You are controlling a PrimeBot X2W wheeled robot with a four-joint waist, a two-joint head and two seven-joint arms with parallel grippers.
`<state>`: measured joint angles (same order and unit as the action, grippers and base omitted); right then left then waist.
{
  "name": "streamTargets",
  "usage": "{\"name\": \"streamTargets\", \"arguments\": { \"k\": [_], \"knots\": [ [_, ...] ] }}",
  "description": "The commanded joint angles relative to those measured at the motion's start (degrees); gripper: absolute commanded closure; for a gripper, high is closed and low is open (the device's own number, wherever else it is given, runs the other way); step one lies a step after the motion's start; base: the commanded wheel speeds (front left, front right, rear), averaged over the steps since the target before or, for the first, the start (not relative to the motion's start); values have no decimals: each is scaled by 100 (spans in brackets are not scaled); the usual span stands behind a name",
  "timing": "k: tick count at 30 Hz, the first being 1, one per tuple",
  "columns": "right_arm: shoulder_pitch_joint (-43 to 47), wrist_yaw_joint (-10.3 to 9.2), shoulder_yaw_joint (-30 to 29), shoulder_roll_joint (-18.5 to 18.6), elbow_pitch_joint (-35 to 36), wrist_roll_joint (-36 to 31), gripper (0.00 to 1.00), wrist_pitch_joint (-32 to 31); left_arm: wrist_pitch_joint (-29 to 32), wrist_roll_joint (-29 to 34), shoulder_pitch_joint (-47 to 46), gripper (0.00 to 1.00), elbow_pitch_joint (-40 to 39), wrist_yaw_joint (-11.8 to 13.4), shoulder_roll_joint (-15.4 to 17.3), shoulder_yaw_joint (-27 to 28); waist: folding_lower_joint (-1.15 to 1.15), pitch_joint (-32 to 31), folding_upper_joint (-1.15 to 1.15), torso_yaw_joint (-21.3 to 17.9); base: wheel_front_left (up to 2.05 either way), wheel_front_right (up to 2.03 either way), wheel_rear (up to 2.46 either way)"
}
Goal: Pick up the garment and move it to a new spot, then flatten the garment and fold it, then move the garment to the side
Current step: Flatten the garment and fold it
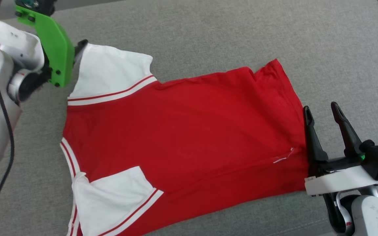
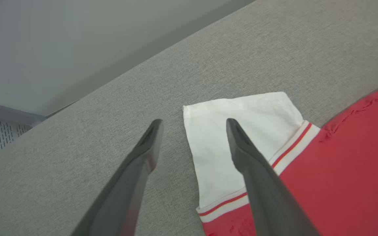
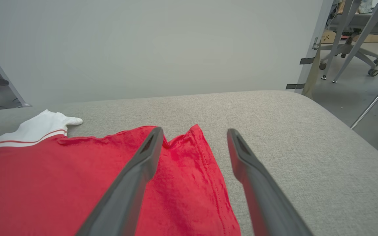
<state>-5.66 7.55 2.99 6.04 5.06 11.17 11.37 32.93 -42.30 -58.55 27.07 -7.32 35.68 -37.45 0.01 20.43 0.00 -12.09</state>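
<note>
1. A red T-shirt, the garment (image 1: 182, 131), lies spread out and mostly flat on a grey woven cushion surface (image 1: 241, 29), taking up the middle and lower left of the head view.
2. A plain red side faces up. The neck end points to the robot's left and the hem to its right.
3. Two white short sleeves with red-and-white striped trim sit at the left end: the far sleeve (image 1: 110, 72) at the upper left, the near sleeve (image 1: 110, 193) at the lower left, folded in over the red body.
4. A striped collar edge (image 1: 67, 154) runs between the two sleeves along the shirt's left side.
5. The hem's far corner (image 1: 274, 68) is slightly rumpled, and a small white thread or tag (image 1: 284, 157) shows near the hem.
6. The left gripper (image 2: 194, 121) is at the far sleeve's outer corner with its fingers spread apart and nothing between them. In its wrist view one finger lies over the white sleeve and the other over bare grey fabric.
7. Whether those fingertips touch the cloth is hard to judge from these angles.
8. A bright green bracket (image 1: 52, 46) on the left wrist and a black cable (image 1: 2, 98) fill the upper left of the head view.
9. The right gripper (image 1: 320, 106) sits at the hem, also released and empty. One finger lies over the red cloth and the other over the bare cushion just beside the hem.
10. Beyond the cushion, the right wrist view shows a pale wall (image 3: 143, 42) and an office chair (image 3: 356, 26).
</note>
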Motion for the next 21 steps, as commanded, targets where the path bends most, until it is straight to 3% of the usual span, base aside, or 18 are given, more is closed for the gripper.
{"name": "streamTargets", "arguments": {
  "k": [1, 8, 21],
  "knots": [
    [-127, -6, 56, -20, 20, -7, 0, 60, 168, -83, -225, 0, 138, -16, 67, -74, -1, 452, 0, -422, 0, 0, 0],
    [-261, -6, 187, -107, -83, 12, 0, 185, 808, -338, -767, 0, 792, -16, 224, -299, -1, 723, 0, -658, 0, 0, 0],
    [-403, -6, 284, -178, -261, 22, 0, 299, 918, -321, -984, 0, 1687, -10, 178, -446, -1, 1003, 0, -773, 0, 0, 0]
  ]
}}
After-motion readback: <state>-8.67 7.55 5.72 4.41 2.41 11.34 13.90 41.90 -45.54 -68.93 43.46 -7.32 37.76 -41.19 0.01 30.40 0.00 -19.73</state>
